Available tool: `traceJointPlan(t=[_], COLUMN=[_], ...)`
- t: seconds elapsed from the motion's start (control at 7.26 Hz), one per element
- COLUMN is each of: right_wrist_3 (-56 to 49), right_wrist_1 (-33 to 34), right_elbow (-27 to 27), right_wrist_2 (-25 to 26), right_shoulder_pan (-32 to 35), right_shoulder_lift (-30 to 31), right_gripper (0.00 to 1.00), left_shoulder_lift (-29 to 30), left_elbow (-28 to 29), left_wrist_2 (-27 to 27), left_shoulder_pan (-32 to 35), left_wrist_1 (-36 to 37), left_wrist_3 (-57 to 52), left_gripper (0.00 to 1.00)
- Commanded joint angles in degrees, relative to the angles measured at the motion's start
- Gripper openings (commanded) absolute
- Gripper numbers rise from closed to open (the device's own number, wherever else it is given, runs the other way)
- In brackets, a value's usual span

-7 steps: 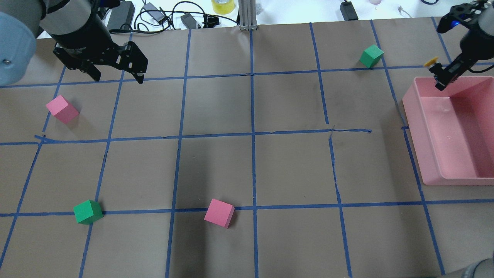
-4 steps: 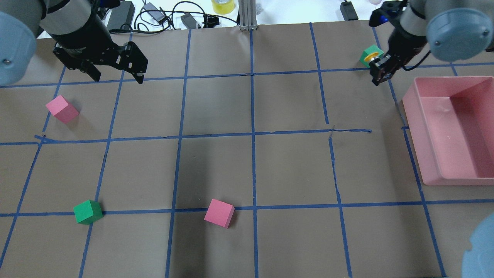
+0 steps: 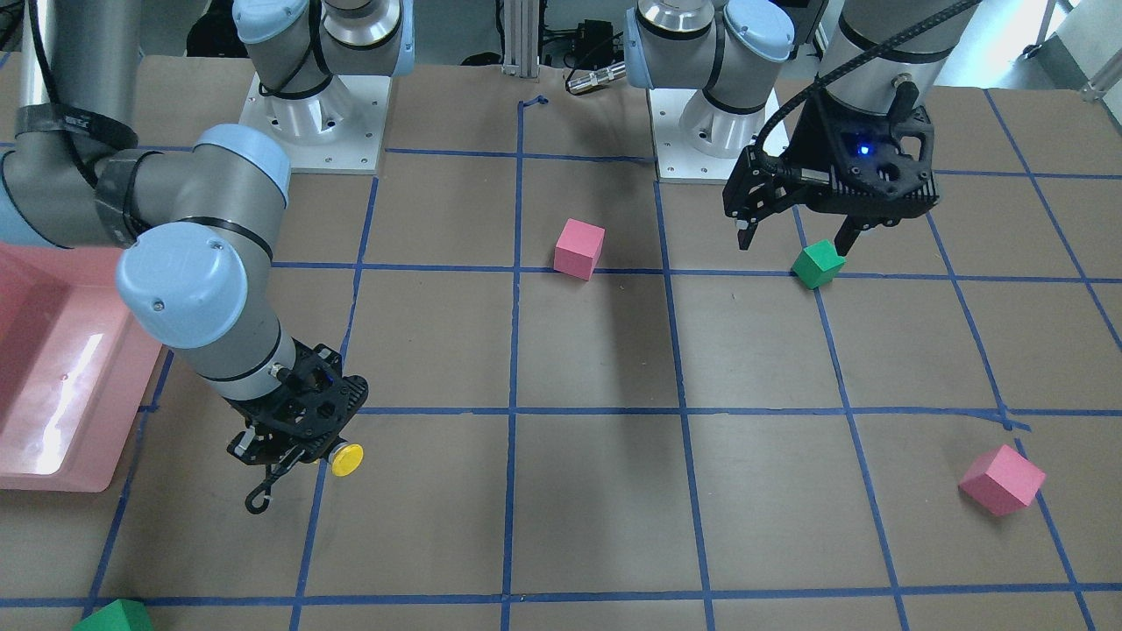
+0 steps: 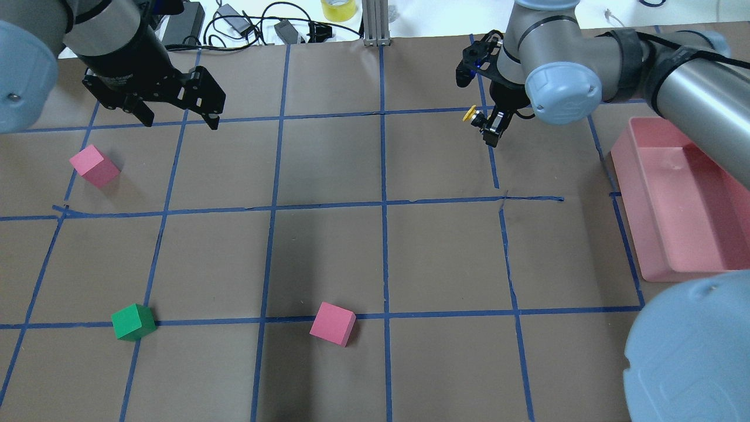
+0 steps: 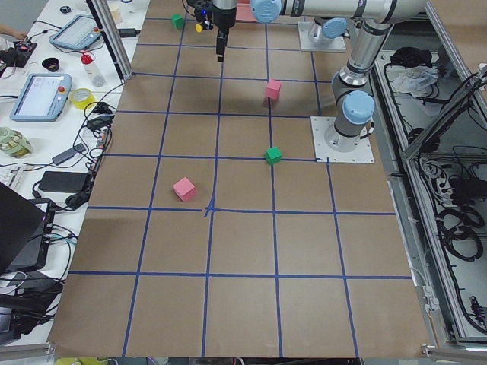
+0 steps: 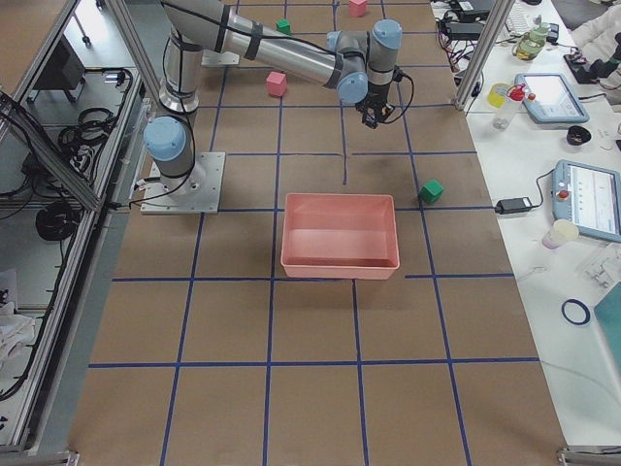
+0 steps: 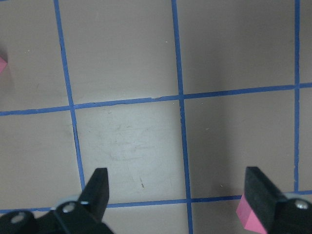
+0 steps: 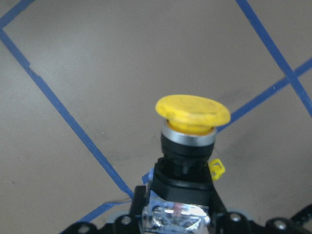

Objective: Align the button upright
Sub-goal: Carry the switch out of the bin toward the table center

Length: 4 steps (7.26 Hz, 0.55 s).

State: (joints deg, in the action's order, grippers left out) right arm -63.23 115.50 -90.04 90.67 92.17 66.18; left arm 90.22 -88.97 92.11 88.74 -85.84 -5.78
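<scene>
- Over the far part of the table (image 4: 328,164), toward its middle, the right gripper (image 4: 491,126) now carries the button (image 4: 469,113). A second ago it hung above the far corner of the pink bin (image 4: 630,176), and shortly after that it was beside the green cube (image 6: 431,190)
- Between those moments the button travels away from the bin and out over bare brown paper, just beside a crossing of blue tape lines
- As a judgement, pick-up and transfer look complete. What remains is to turn the button and set it down on its base
- Grip: the jaws are closed on the silvery base and lower black body, as the right wrist view shows, and the yellow cap stands free beyond the fingertips
- Attitude: in the front-facing view the cap (image 3: 347,459) points sideways from the gripper (image 3: 289,449), toward the table's centre, so the stem lies nearer level than upright. The button appears to be held clear of the paper
- Right arm: it is stretched far forward from the bin side, with the forearm running across above the bin and the wrist bent downward. In the overhead view its wrist joint hides the green cube
- Left gripper (image 4: 180,120): its place matches the earlier views, hovering over the far left tape line. Its fingers (image 7: 97,187) are spread wide with only paper between them, and it holds nothing
</scene>
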Motion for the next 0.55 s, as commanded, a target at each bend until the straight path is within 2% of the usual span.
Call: traceJointPlan(t=[0.0,0.14,0.41], right_wrist_3=[-25.17,-30.32,-52.85], right_wrist_1=[3.93,5.69,10.17], right_elbow=[-0.05,0.04,0.04], right_wrist_2=[1.97,1.97,1.88], right_shoulder_pan=[1.86,3.43,7.13], right_shoulder_lift=[-1.48,-1.49,-3.5], right_gripper=[0.0,0.0,0.0], left_shoulder_lift=[-0.31,-0.39,-0.83], left_elbow=[-0.76,-1.11,-3.3], left_wrist_2=[0.09,0.09,0.0], left_shoulder_pan=[0.03,0.12,0.29], left_wrist_1=[0.06,0.06,2.06], left_wrist_3=[0.07,0.07,0.24], left_gripper=[1.0,1.0,1.0])
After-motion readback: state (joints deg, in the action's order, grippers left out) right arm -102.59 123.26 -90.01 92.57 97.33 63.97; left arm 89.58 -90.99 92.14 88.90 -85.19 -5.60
